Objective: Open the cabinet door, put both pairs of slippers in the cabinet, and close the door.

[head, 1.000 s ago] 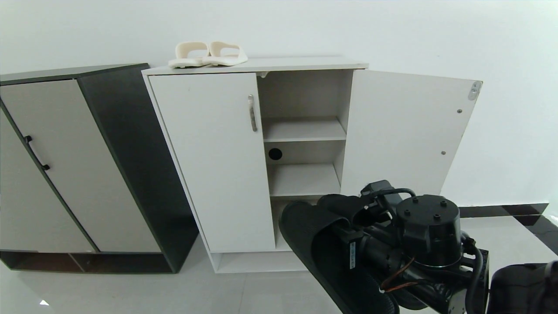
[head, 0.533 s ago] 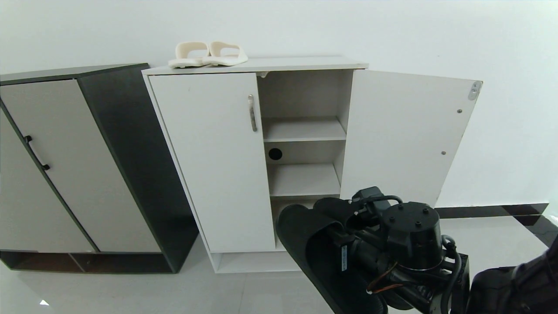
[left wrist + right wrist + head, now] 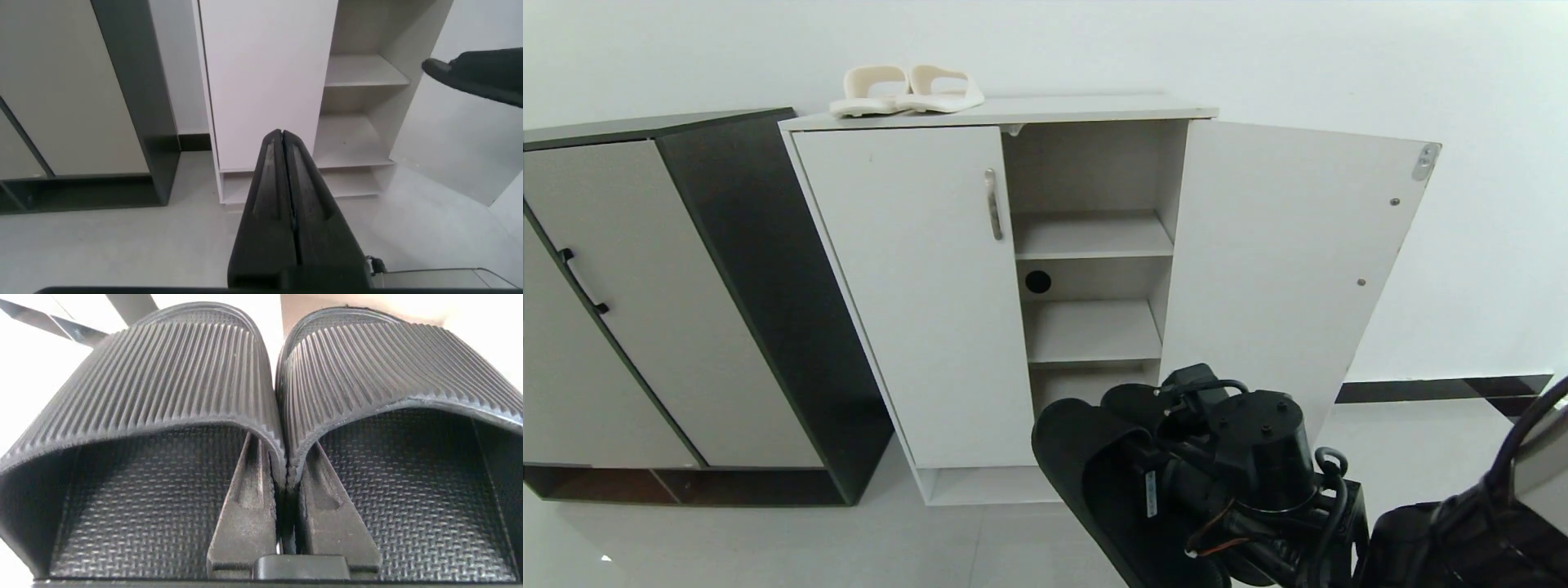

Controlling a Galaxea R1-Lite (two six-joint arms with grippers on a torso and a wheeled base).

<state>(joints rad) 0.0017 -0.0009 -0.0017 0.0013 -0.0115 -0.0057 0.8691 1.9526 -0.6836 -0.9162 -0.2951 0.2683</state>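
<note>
I have the black slippers (image 3: 1094, 465) low in the centre of the head view, just in front of the white cabinet (image 3: 1094, 108) and not yet on any of its shelves (image 3: 1090, 331). The right gripper (image 3: 282, 478) is clamped on them: its two fingers pinch together the inner strap edges of the pair, which sit side by side and touching.

I judge the door step done, since the right door (image 3: 1282, 261) stands swung wide at the right of the frame, and the first pair is on its way in.

The beige slippers (image 3: 907, 90) lie on the cabinet top, upper left of centre. They have yet to go in, and the door has yet to be closed.

The left gripper (image 3: 283, 188) is pressed fully together with nothing between its fingers, and it points toward the closed left door (image 3: 915, 294).
</note>
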